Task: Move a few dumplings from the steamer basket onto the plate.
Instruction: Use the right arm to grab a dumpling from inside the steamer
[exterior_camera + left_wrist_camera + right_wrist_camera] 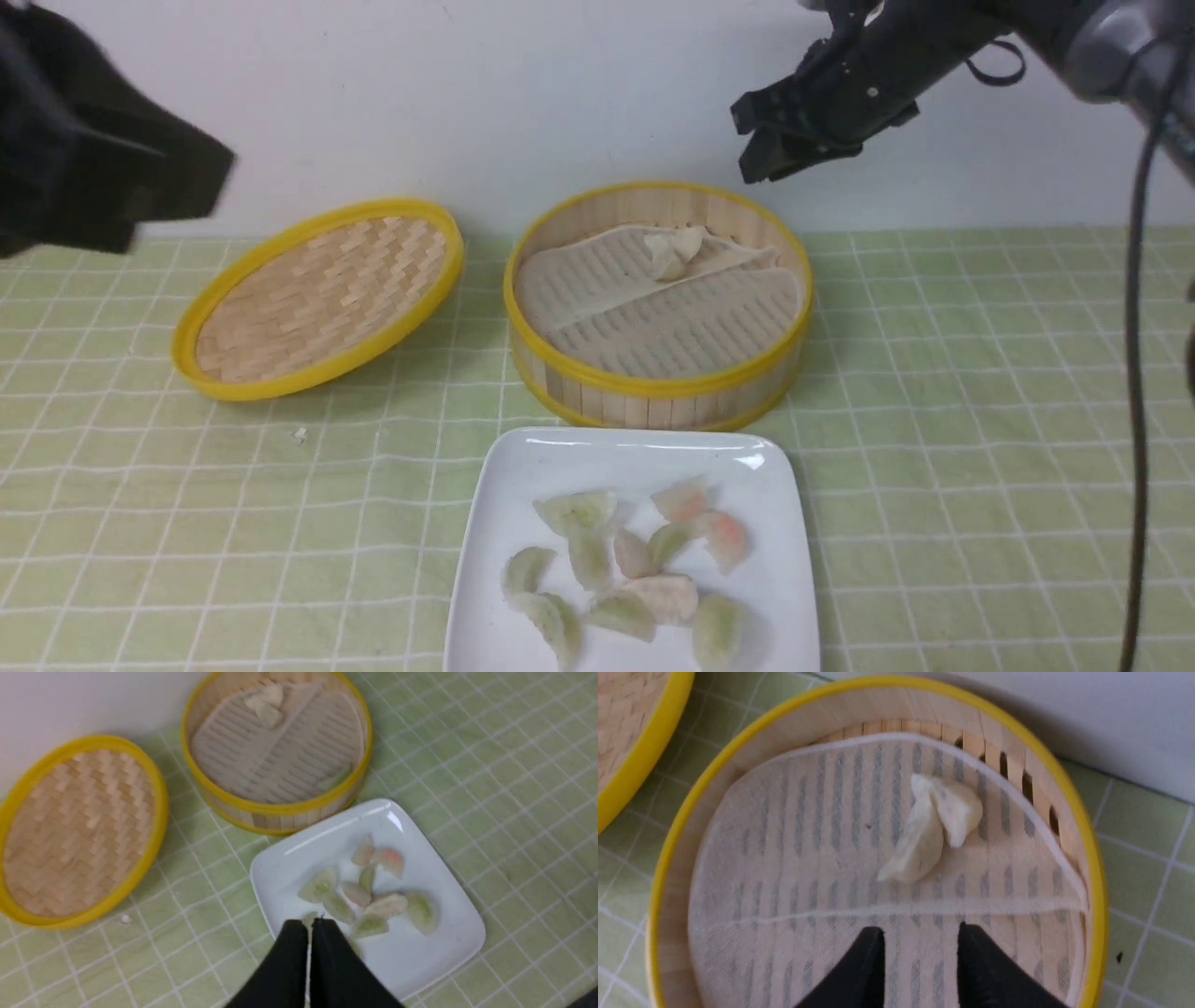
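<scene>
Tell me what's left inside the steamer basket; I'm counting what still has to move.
Two pale dumplings, touching each other, lie on the liner sheet in the steamer basket. The sheet hides most of the slatted floor beneath it.

One steamer basket (658, 387), one woven lid (317, 299) and one plate (523, 467) are recorded. Two pale dumplings (674, 250) are counted in the basket. About eleven tinted dumplings (574, 511), green and pink, are counted on the plate; an exact figure is prevented by overlap. One white crumb (299, 434) is noted.
</scene>
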`<act>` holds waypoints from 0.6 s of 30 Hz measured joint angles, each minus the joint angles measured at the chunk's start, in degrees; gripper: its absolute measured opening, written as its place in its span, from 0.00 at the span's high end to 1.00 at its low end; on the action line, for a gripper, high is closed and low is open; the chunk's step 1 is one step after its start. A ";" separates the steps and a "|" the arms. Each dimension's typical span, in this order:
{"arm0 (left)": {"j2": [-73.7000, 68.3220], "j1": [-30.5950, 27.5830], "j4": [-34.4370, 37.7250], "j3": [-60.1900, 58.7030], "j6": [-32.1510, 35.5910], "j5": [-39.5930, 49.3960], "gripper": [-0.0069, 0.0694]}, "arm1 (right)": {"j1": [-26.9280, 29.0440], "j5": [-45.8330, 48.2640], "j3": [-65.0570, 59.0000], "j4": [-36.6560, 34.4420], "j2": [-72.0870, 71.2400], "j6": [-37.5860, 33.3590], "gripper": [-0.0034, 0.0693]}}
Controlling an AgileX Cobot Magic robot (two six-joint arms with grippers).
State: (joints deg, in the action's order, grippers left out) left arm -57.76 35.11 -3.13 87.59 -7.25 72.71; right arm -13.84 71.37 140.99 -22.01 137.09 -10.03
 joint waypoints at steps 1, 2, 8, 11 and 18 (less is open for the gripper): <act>1.38 0.00 -0.96 0.00 -0.68 0.31 0.92 | -0.22 0.00 2.72 0.14 2.25 0.11 0.61; 2.38 0.00 -1.71 0.00 -1.07 0.52 0.92 | -0.45 0.00 5.12 0.28 4.40 0.24 0.55; 6.51 0.00 -3.96 0.00 -1.84 0.57 0.92 | -2.00 -4.37 11.75 0.67 13.13 0.11 0.30; 7.25 0.00 -4.03 0.00 -1.88 0.57 0.92 | -3.09 -8.58 12.20 1.11 15.78 -1.83 0.21; 7.32 0.00 -4.12 0.00 -1.19 0.68 0.92 | -4.32 -12.66 12.21 3.25 19.43 -3.06 0.19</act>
State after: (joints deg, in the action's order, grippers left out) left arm -50.45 35.11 -7.24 87.59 -8.44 73.39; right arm -18.16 58.72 153.20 -18.76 156.53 -13.09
